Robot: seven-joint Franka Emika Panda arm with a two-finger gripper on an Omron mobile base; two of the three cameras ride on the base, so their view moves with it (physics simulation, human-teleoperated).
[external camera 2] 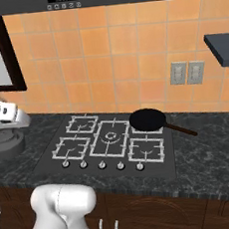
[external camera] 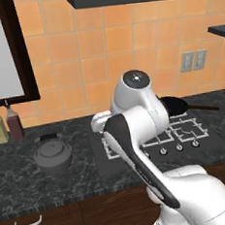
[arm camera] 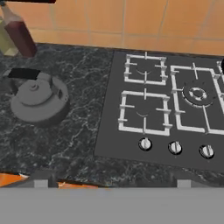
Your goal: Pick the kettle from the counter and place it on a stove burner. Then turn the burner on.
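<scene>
Nearest the robot, the row of round burner knobs (arm camera: 175, 148) runs along the front edge of the black cooktop (arm camera: 109, 131), and just behind them sits the small square front-left burner grate (arm camera: 144, 111). The gripper's finger tips (arm camera: 40, 184) sit far apart at the bottom of the hand view, jaws spread wide and holding nothing. The kettle (arm camera: 38, 99) stands upright on the dark marbled counter (arm camera: 78, 144), well left of the cooktop and not yet on any burner. Its arched black handle (arm camera: 24, 74) is a narrow target, so a descent that lands off-centre would likely strike the domed lid or push the kettle sideways. Two bottles (external camera: 6, 125) stand just behind it, and an overshoot could knock them. Farther back, a frying pan (external camera 2: 148, 119) occupies a rear burner, leaving fewer free grates.
</scene>
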